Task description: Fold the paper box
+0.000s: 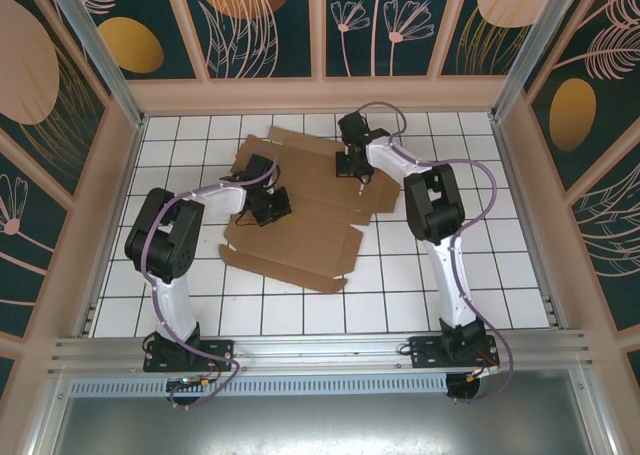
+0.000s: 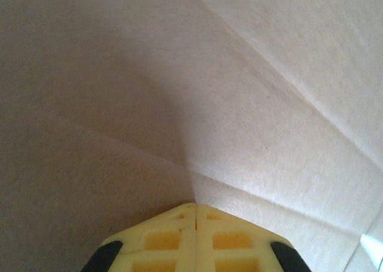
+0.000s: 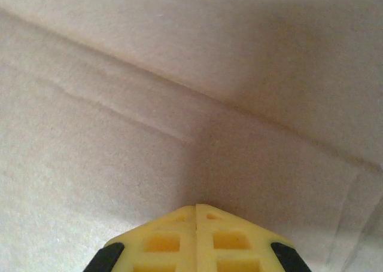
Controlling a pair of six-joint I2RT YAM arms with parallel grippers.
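The box (image 1: 300,237) is lying as an unfolded brown sheet on the tiled table (image 1: 500,275), around its middle and reaching toward the far side, with flaps spreading left and right. The left gripper (image 1: 268,207) is hanging over the sheet's left-middle part. Its yellow fingers (image 2: 161,239) are pressing together with nothing between them. The tip is sitting where several creases are meeting and seems to be touching the cardboard, though the close view is leaving that unsure. The right gripper (image 1: 350,163) is reaching over the sheet's far right part, jaws likewise pressing together and empty, pointing at a crease.
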